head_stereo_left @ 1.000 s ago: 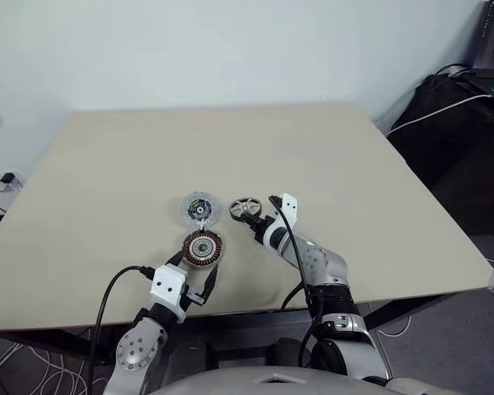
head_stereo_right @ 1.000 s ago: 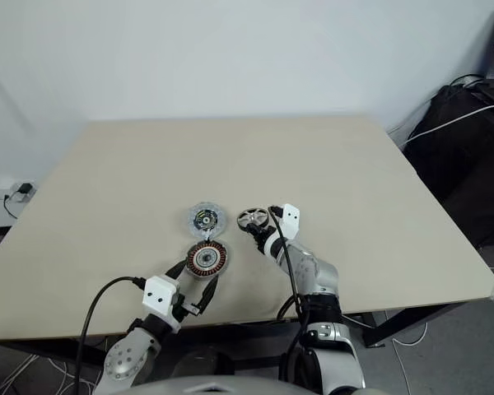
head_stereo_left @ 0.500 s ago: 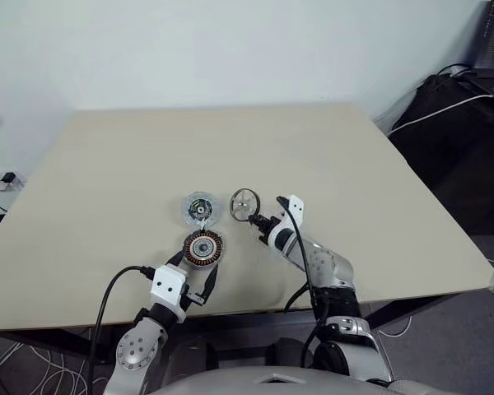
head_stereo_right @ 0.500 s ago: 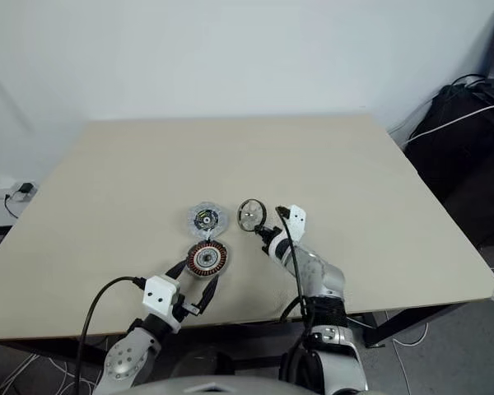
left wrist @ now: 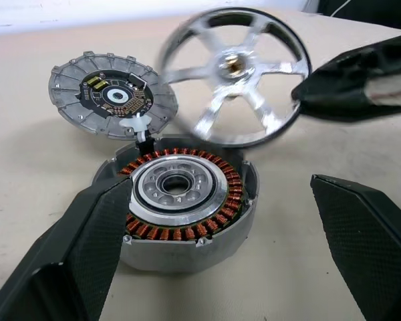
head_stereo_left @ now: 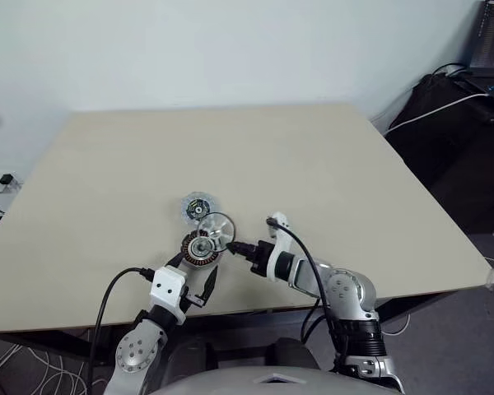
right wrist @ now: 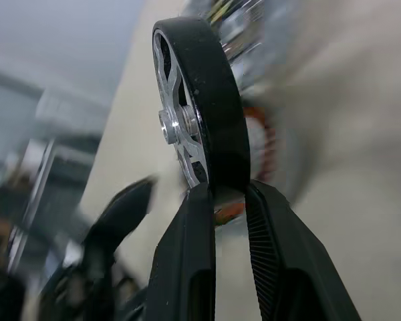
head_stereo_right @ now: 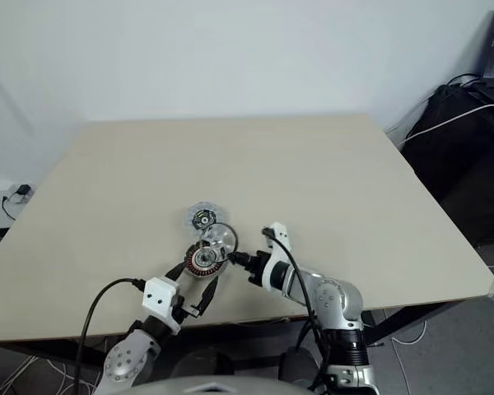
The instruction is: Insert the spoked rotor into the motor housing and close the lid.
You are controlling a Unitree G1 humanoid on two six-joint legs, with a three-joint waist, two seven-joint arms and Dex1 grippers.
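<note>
Rotor (left wrist: 235,83): clamped by its rim in right pincer (right wrist: 224,197), held on edge just above housing (left wrist: 180,204) for seating; left pincer (left wrist: 220,227) spread wide astride housing to steady it; lid (left wrist: 112,93) lies on bench (head_stereo_left: 329,164) behind.

Silver arms, white wrist blocks, black cables, black claws.
</note>
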